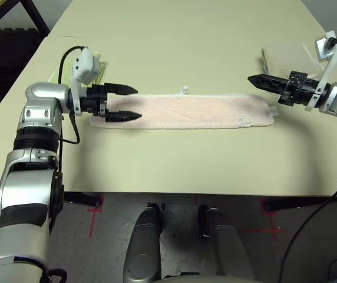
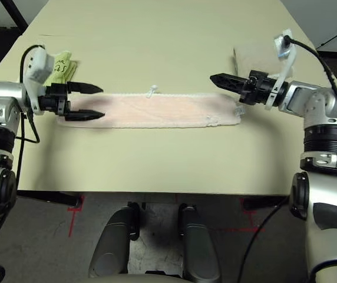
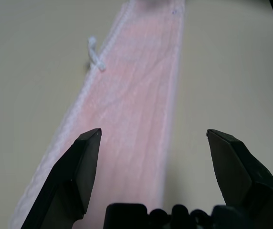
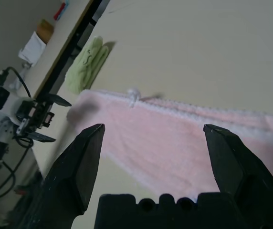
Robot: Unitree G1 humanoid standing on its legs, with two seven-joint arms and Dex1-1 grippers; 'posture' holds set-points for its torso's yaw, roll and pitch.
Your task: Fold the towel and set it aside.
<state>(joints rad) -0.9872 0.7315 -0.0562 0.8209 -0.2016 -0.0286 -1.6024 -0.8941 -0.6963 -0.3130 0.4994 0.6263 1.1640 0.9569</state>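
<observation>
The pale pink towel (image 1: 186, 111) lies flat on the table as a long narrow strip running left to right, with a small white tag (image 3: 94, 52) on its far edge. My left gripper (image 1: 136, 103) points along the strip at its left end, open, with nothing between its fingers. In the left wrist view the strip (image 3: 136, 95) runs away between the spread fingertips (image 3: 91, 143). My right gripper (image 2: 211, 77) hangs open over the strip's right end, pointing left. The right wrist view looks over the towel (image 4: 174, 138) to the left gripper (image 4: 63, 121) beyond.
A light green towel (image 2: 62, 68) lies at the table's left edge behind my left wrist. A beige towel (image 1: 283, 59) sits at the back right behind my right gripper. The table's front edge (image 1: 180, 193) runs well below the strip.
</observation>
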